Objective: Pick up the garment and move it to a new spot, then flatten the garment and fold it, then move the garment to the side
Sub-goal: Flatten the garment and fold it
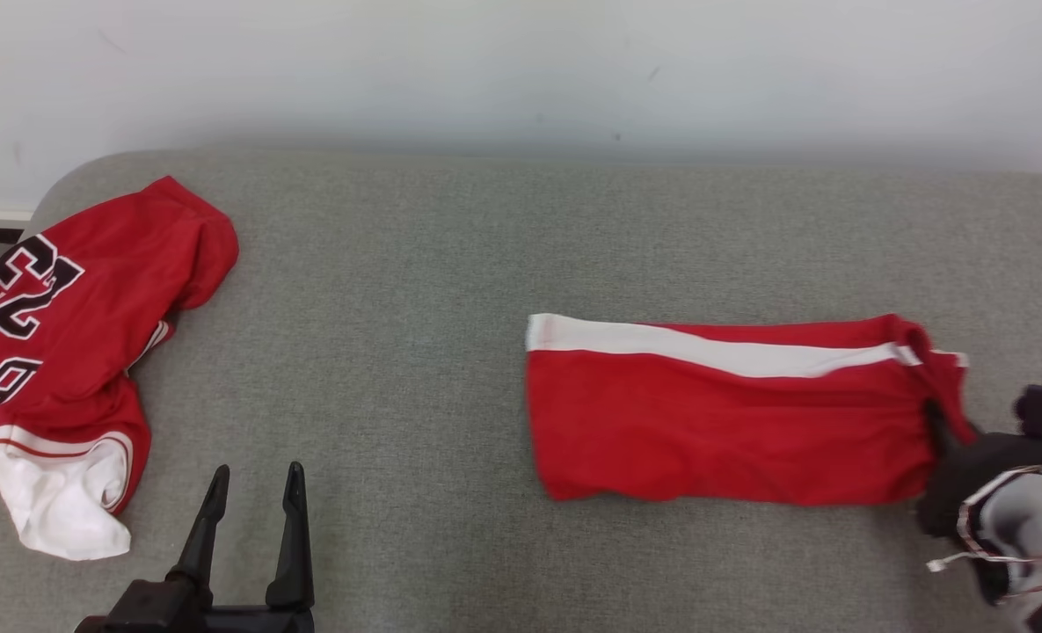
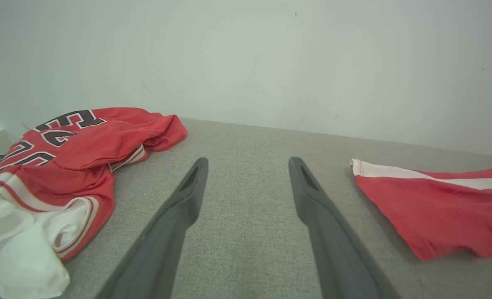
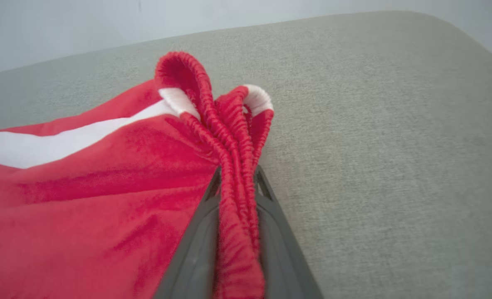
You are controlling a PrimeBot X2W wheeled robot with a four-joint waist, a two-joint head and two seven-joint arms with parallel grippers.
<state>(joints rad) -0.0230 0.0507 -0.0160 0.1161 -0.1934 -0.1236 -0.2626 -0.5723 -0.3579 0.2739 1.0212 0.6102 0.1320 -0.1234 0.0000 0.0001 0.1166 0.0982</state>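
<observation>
Red elastic nearest: waistband (image 3: 233,137) bunched into ridges and pinched between the fingers (image 3: 281,253) of right gripper (image 3: 237,176), clamped tight, cloth packed into the gap down toward the palm. Just past the tips, two loops of band standing up, white trim at each crown. Off to that gripper's left and running away from it, rest of shorts (image 3: 84,199) lying flat on grey cushion (image 3: 374,145), white stripe along the farther edge. Beyond, bare cushion, then pale wall (image 3: 63,29).

Left gripper (image 2: 249,164) low over cushion, fingers wide apart, nothing between. Ahead to its right, hem end of shorts; ahead to its left, crumpled jersey (image 2: 63,166), well apart from shorts.

Looks folded lengthwise already, so probably the next fold in hand: halving shorts across their length. Next move, on that reading: hold the pinch firm, lift the waistband end, fold it left over the rest of shorts, then release. Some risk of fold sliding open with only one end held.
</observation>
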